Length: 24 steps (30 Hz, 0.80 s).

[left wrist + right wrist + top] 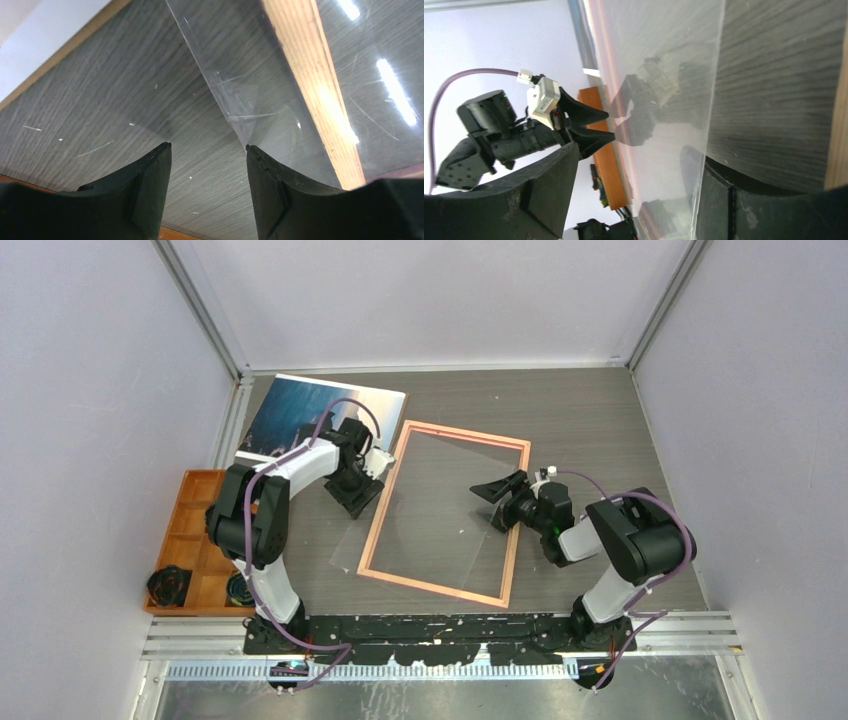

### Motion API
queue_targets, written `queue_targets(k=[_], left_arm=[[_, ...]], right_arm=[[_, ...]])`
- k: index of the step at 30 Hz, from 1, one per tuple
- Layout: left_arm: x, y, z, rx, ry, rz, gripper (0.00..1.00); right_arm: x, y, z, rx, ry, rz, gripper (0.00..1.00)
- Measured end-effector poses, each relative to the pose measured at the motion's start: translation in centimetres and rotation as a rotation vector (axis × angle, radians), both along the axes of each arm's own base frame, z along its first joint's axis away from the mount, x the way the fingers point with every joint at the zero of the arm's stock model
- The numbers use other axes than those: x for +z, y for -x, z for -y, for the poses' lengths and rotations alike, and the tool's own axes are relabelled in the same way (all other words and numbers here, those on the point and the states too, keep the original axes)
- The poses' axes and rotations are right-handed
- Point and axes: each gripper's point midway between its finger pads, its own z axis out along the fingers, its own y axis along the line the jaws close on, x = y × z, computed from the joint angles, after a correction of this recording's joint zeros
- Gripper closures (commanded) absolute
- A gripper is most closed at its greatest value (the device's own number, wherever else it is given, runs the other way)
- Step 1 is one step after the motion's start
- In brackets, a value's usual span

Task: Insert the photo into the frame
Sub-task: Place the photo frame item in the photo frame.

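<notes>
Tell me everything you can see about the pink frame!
The frame is a big, thin-bordered rectangle, pinkish from above, like light wood up close. Its middle is empty, so the grey table shows through. It lies flat, a little askew, near the table's centre. A clear pane lies across its left side, sticking out past that edge. The right end effector hangs open above its middle; I can't tell whether it touches.

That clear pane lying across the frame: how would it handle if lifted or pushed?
The clear pane looks thin and glossy, so it is probably light and slippery. It rests skewed over the frame, overhanging its left rail, so a push would likely slide it. Its scratches suggest plastic, perhaps flexible.
</notes>
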Motion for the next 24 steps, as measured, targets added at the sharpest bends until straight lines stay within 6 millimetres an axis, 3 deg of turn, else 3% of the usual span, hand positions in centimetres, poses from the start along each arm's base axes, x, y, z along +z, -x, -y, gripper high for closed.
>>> queue_targets(k=[5,12,20,24], left_arm=[[0.1,0.5,0.1,-0.001,0.01,-0.01,0.42],[0.6,0.8,0.9,-0.001,0.059,-0.018,0.42],[0.2,1.8,1.4,0.01,0.091,-0.055,0.42],[0.1,2.3,1.4,0.009,0.097,-0.068,0.42]], right_arm=[[-0.2,1.8,0.6,0.029,0.131,-0.042,0.21],[2.1,3.4,1.2,0.055,0.202,-0.004,0.22],[-1.5,7.4,-0.1,0.116,0.237,-0.115,0.23],[-1.9,7.8,-1.2,0.113,0.235,-0.123,0.22]])
